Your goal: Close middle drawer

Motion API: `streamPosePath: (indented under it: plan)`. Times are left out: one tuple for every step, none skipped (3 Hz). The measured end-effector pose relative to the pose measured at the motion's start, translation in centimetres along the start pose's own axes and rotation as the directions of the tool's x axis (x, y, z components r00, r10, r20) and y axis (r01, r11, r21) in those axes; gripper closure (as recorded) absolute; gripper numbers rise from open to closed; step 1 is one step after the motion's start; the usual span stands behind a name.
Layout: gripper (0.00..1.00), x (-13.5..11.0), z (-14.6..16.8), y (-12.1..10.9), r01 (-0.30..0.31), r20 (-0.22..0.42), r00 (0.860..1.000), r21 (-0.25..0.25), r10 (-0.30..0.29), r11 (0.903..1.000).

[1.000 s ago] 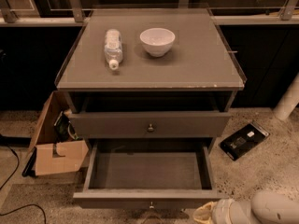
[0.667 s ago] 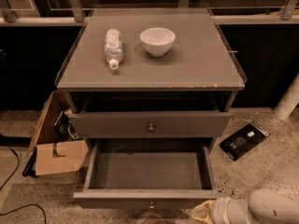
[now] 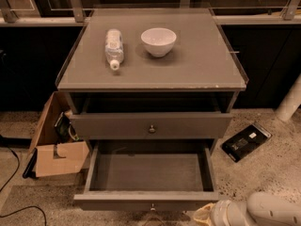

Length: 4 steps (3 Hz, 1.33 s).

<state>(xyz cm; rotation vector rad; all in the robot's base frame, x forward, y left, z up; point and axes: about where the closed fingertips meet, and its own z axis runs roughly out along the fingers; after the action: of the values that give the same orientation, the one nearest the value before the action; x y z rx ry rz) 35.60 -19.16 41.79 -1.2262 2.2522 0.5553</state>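
The middle drawer (image 3: pixel 148 173) is pulled far out of the grey-brown cabinet. Its inside is bare, and its low front panel has a small round knob (image 3: pixel 151 206) at the centre. My gripper (image 3: pixel 203 215) is at the picture's bottom edge, just below the drawer's front right corner. The white arm (image 3: pixel 268 212) trails off to the right behind it. The drawer above, with a taller front panel and a like knob (image 3: pixel 151 128), stands nearly shut.
On the cabinet top (image 3: pixel 197 65) lie a clear plastic bottle (image 3: pixel 113 47) and a white bowl (image 3: pixel 158 41). An open cardboard box (image 3: pixel 54 147) stands on the floor at the left, with cables beside it. A black flat device (image 3: pixel 246 141) lies on the floor at the right.
My arm has crept slightly to the left along the bottom edge, towards the drawer's front. The drawer has not moved.
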Motion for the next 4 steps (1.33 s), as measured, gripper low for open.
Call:
streamPosePath:
  plan:
    - [1.0, 1.3, 1.2, -0.5, -0.032, -0.013, 0.999, -0.002, 0.032, 0.9995]
    - [1.0, 2.1, 2.5, -1.1, -0.047, -0.028, 0.998, -0.011, 0.047, 0.9988]
    - [1.0, 1.8, 4.2, -2.4, -0.037, -0.039, 0.999, -0.029, 0.036, 0.9989]
    - [1.0, 1.3, 4.7, -3.0, -0.02, -0.042, 0.999, -0.039, 0.018, 0.9991]
